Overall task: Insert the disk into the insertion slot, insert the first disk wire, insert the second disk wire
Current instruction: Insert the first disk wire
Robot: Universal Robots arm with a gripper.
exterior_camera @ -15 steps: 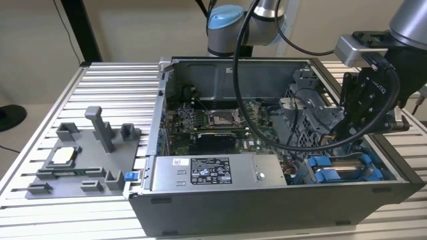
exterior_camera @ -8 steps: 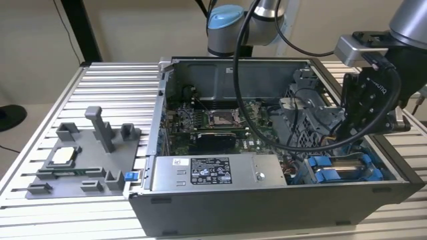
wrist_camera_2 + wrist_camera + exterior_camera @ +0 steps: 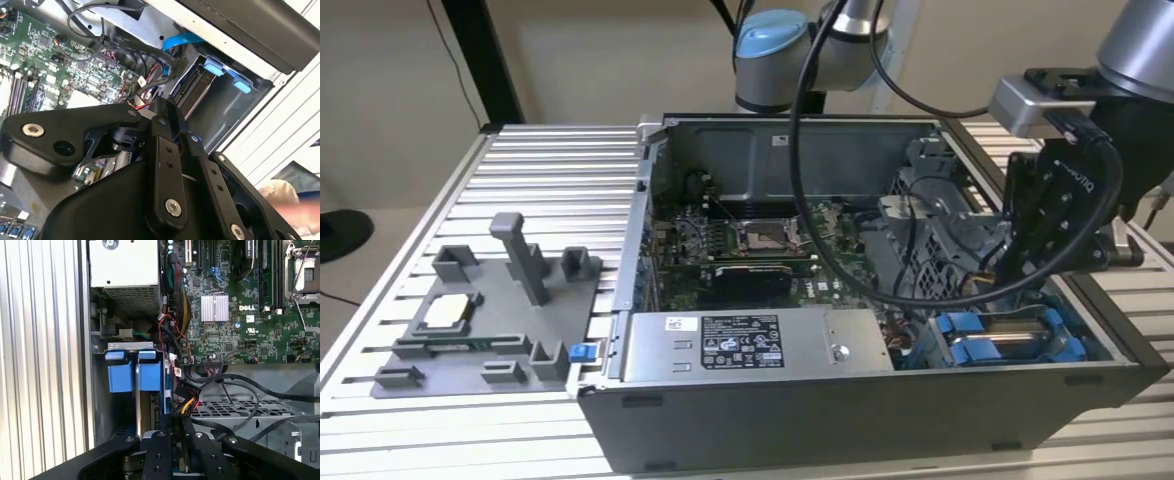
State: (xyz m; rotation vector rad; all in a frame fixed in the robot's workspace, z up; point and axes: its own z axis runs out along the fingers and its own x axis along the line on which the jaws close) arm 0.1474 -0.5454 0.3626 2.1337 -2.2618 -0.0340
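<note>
The disk, a silver edge between blue tabs, stands in the insertion slot in a corner of the case, close against the case wall. Black cables and a perforated cage crowd its other side. The gripper hangs just above it, jaws drawn together; I cannot tell on what.

The tabletop is ribbed silver, with a plain grey fixture on it. The computer case is dark grey around a green motherboard. Bright blue tabs mark the grey insertion slot. The power-supply box is silver-grey with a white sticker. The end effector is black, and the arm's joint cap pale blue. In the first wrist view, red and yellow wires run beside a grey cage dotted with holes.
</note>
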